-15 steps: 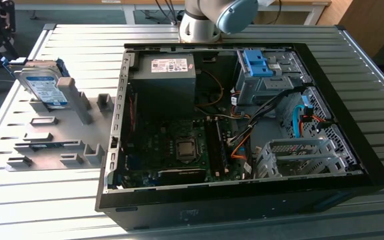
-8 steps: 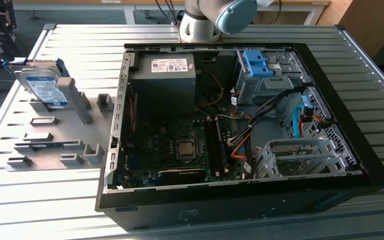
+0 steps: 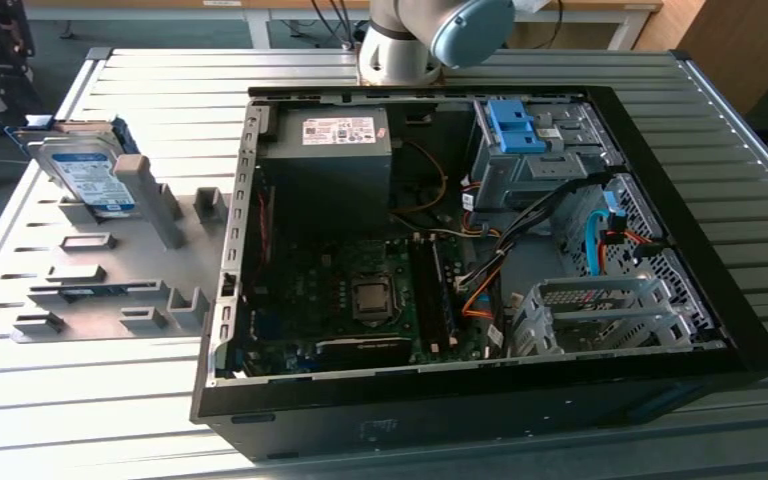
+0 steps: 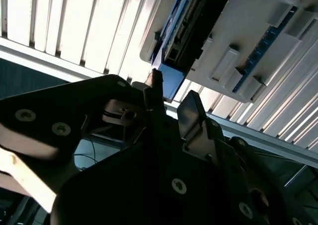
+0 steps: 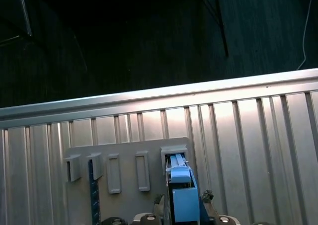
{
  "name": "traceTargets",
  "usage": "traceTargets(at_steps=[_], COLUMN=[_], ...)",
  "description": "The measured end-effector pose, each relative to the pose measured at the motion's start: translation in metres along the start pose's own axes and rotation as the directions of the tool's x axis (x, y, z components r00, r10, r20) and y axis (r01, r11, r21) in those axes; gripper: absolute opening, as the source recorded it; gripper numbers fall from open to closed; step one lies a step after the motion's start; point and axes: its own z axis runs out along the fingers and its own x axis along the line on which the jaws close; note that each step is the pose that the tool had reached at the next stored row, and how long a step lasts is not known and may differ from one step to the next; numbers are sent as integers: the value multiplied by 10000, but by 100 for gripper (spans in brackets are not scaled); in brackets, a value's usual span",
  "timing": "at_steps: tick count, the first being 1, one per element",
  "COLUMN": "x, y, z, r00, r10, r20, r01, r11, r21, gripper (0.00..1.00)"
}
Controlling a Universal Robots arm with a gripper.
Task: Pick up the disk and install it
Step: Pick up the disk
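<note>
Hanging above the grey fixture (image 5: 124, 158), the end effector (image 5: 182, 202) is open and holds nothing. In the first wrist view its two fingers (image 5: 206, 199) stand apart with the blue end of the disk (image 5: 181, 187) lined up between them. In the second wrist view the fingers (image 4: 191, 111) also show a clear gap, and the disk (image 4: 171, 81) lies just beyond their tips. Whether either finger touches it I cannot tell.

The disk stands on end in a slot of the fixture. Its long axis appears to rise out of the slot toward the end effector. Its thin edge runs along the gap, so the broad faces are turned to the fingers.

In the exterior view the disk (image 3: 88, 178) is a flat silver drive with a white-and-blue label and a blue carrier frame (image 3: 128, 165) round its edges. It sits near the fixture's (image 3: 104, 270) far corner, at the exterior view's left. The fixture lies on the slatted metal desk (image 3: 157, 80).

The open computer case (image 3: 738, 335) sits right beside the fixture, on its right in the exterior view, and the disk is not yet installed in it.
</note>
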Motion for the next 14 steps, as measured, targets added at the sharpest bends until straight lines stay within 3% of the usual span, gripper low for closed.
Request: traceTargets(at_steps=[3,4,8,14], x=[-6,-9,-14,-14], y=[0,0,1,0], z=[16,23,51,82], r00=[10000,10000,10000,9997], r10=[0,0,-59,-259], r20=[-4,-5,-25,-34], r01=[0,0,60,260], r11=[10000,10000,9999,9995], r21=[46,58,154,169], gripper=[44,50,50,50])
